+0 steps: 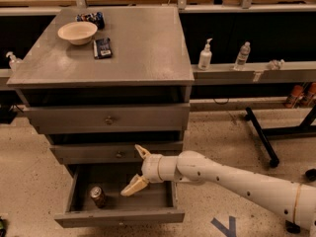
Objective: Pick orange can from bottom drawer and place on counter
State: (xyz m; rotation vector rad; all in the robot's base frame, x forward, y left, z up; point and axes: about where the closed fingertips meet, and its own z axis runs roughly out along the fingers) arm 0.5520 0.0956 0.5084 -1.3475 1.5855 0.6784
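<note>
The small copper-orange metal can (98, 196), silver-lidded, stands inside the wide grey bottom drawer (118, 217), which is open, near the drawer's left wall. The white arm's two-finger gripper (138, 169) hangs over the drawer's middle, right of the can and apart from it, its tan fingers spread wide. Above the drawer, the flat matte grey counter (138, 48) bears a pale round bowl (77, 32).
</note>
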